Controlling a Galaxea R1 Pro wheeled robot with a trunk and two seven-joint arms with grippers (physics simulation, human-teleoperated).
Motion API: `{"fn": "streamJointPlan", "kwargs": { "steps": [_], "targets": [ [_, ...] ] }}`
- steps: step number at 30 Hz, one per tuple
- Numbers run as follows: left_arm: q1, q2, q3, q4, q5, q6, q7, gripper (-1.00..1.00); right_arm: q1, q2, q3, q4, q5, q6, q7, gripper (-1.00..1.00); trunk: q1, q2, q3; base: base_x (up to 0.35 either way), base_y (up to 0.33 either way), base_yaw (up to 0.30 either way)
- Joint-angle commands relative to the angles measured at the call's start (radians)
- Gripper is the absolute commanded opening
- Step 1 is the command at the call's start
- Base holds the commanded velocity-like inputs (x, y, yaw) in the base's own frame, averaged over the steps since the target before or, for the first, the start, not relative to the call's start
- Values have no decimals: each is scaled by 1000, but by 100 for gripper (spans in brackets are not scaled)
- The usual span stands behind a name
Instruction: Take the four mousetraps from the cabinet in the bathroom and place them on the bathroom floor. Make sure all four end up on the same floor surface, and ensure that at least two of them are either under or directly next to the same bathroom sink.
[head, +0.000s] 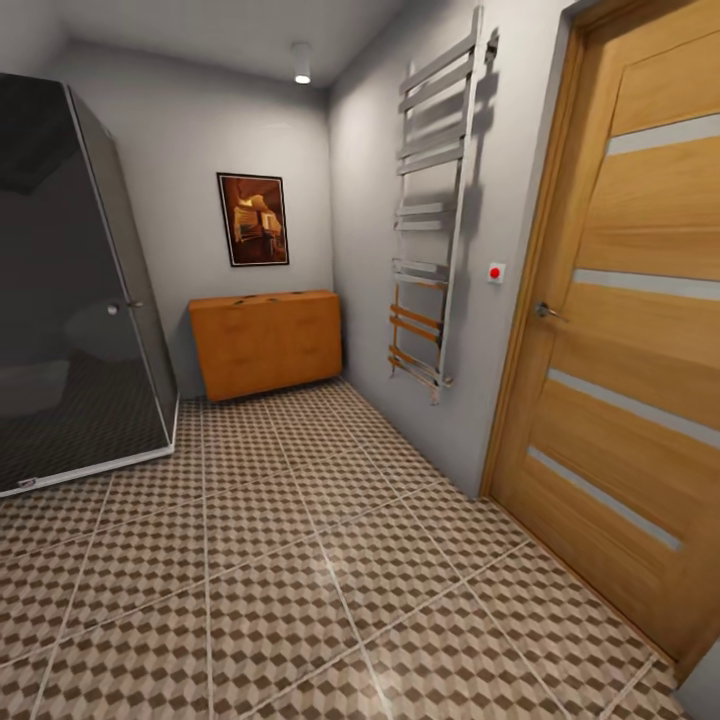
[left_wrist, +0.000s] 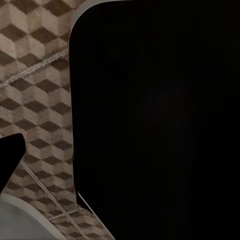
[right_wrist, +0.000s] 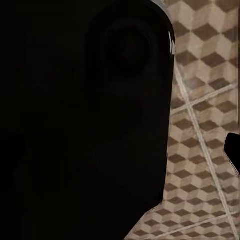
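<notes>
The low orange-brown wooden cabinet (head: 265, 345) stands against the far wall, several tiles ahead of me, with its fronts shut. The cube-patterned bathroom floor (head: 300, 560) stretches from me to it. The mousetraps and the bathroom sink are out of view. In the left wrist view a dark fingertip (left_wrist: 10, 157) juts in over the floor tiles (left_wrist: 35, 100), beside a large black part of my own body. In the right wrist view another dark fingertip (right_wrist: 233, 150) cuts in at the edge over the tiles (right_wrist: 205, 125). Neither view shows how the jaws stand.
A dark glass shower enclosure (head: 70, 300) fills the left side. On the right wall are a chrome towel radiator (head: 430, 220) and a shut wooden door (head: 630, 330) with a lever handle (head: 545, 311). A framed picture (head: 253, 218) hangs above the cabinet.
</notes>
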Motion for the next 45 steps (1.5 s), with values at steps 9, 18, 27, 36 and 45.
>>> {"fn": "streamJointPlan", "kwargs": {
  "steps": [9,18,27,36,45],
  "targets": [
    [0,1,0,-1,43,4,0,100,0,0,-4,0,0,-3,0,100,1,0,-1,330,0,2],
    [0,6,0,-1,50,4,0,100,0,0,-5,0,-2,-3,0,100,1,0,-1,332,0,2],
    [0,10,0,-2,52,4,0,100,0,0,-6,0,-3,-18,0,100,1,0,-1,332,0,171],
    [0,12,0,-2,52,4,0,100,0,0,-4,0,-2,-24,0,100,1,0,-1,332,0,216],
    [0,12,0,-2,52,4,0,100,0,-1,-4,0,-4,-23,0,100,1,0,-1,332,0,33]
  ]
}}
